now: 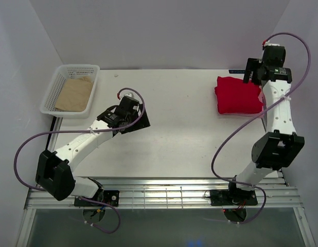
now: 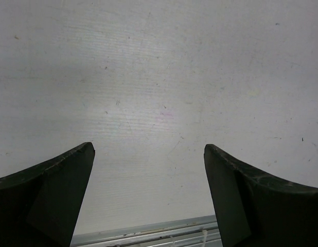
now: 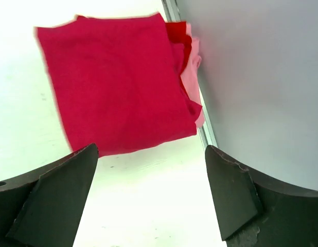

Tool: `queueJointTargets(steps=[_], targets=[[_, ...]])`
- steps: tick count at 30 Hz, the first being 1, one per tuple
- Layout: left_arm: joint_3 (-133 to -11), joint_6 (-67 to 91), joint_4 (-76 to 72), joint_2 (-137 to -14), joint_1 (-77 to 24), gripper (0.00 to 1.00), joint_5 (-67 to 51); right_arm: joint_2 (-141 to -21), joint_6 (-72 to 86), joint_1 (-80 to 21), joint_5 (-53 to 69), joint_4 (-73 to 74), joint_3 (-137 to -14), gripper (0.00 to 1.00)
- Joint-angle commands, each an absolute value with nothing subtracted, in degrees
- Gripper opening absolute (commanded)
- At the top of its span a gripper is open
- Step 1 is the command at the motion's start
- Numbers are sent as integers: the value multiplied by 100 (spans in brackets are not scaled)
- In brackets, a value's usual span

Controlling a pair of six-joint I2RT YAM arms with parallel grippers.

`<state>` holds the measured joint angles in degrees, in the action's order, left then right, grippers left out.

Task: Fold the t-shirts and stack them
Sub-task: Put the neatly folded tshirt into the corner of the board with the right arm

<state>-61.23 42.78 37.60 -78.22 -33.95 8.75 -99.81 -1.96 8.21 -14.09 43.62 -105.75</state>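
A folded stack of red t-shirts (image 1: 239, 95) lies at the far right of the white table (image 1: 179, 113). In the right wrist view the red stack (image 3: 118, 82) shows a pale pink piece (image 3: 194, 56) at its wall side. My right gripper (image 1: 253, 72) hovers open and empty just beyond the stack's far right corner; in its wrist view the gripper (image 3: 151, 195) is over bare table, short of the cloth. My left gripper (image 1: 140, 117) is open and empty over the table's left middle, far from the shirts; its wrist view (image 2: 148, 195) shows only bare table.
A white basket (image 1: 56, 82) at the far left holds a tan brown sheet (image 1: 74, 95). A grey wall (image 3: 262, 77) stands close on the right of the stack. The table's metal edge rail (image 2: 148, 231) runs below the left fingers.
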Motion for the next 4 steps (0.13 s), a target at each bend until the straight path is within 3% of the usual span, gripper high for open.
queueJointTargets(steps=[1,4], targets=[[-6800,3851,3797,-7717,-3375,98,1186,-9160,-44,511,-1398,4157,-10013,90],[-7205,3212,3718,-7664,-3375,98,1396,-8614,236,361,-916,4261,-9817,90]])
